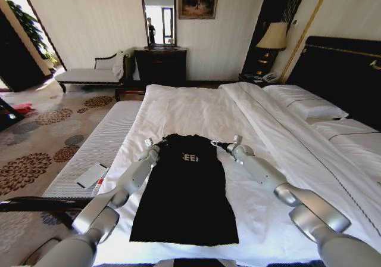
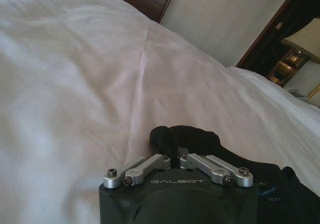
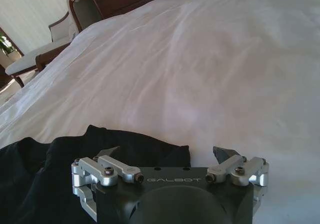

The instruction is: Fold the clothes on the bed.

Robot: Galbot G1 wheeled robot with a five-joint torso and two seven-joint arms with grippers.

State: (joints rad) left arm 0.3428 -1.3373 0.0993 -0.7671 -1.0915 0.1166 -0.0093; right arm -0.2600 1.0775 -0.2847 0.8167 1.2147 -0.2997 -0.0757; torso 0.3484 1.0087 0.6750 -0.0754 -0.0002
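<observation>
Here the black T-shirt (image 1: pixel 186 189) lies flat near the bed's (image 1: pixel 196 109) foot edge, the left gripper (image 2: pixel 175 160) apparently pinching its shoulder fabric for folding, while the right gripper (image 3: pixel 167 156) spreads wide at the other shoulder, empty.

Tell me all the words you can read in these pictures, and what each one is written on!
"GALBOT" on the black body of the left gripper, which is shut on a bunch of the black T-shirt.
"GALBOT" on the body of the right gripper, open over the shirt's edge.
"EE" in white on the T-shirt's chest; the rest is lost in a fold.
The booklet on the bench beside the bed is too small to read.
</observation>
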